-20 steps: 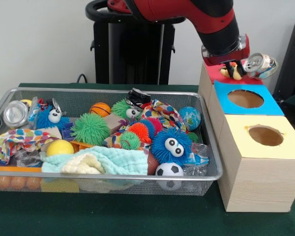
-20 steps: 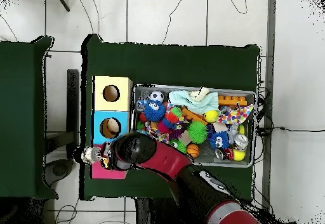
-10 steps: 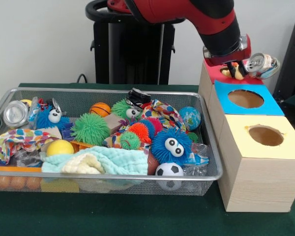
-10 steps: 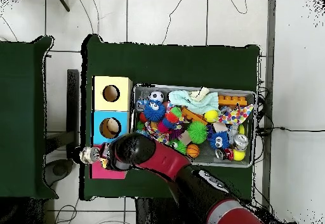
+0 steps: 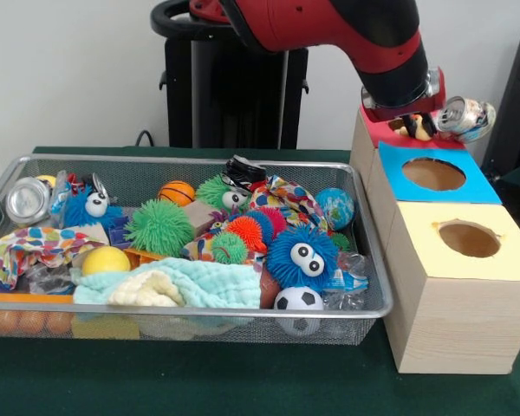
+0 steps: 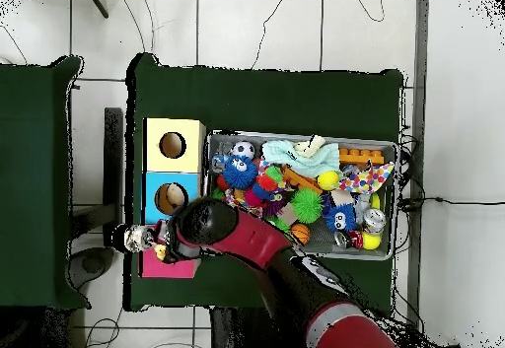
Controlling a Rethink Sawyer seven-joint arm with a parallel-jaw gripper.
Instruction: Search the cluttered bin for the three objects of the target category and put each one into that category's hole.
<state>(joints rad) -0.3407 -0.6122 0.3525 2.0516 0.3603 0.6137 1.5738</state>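
Can held over the red box

Front view: the gripper (image 5: 425, 123) is clamped on a crushed can (image 5: 465, 116) above the red box (image 5: 390, 132), beside the blue box (image 5: 433, 176). Overhead view: the can (image 6: 131, 238) juts past the red box's (image 6: 168, 266) outer edge, well apart from the bin (image 6: 395, 198).

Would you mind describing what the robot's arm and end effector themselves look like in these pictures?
The arm is thick and rounded, with glossy red shells over black joints; its last link is a black cylinder ringed by a silver band. The overhead view shows a small white marking on a black segment near the base. The end effector is small, with yellow-orange and black parts. No loose cables show on the arm.
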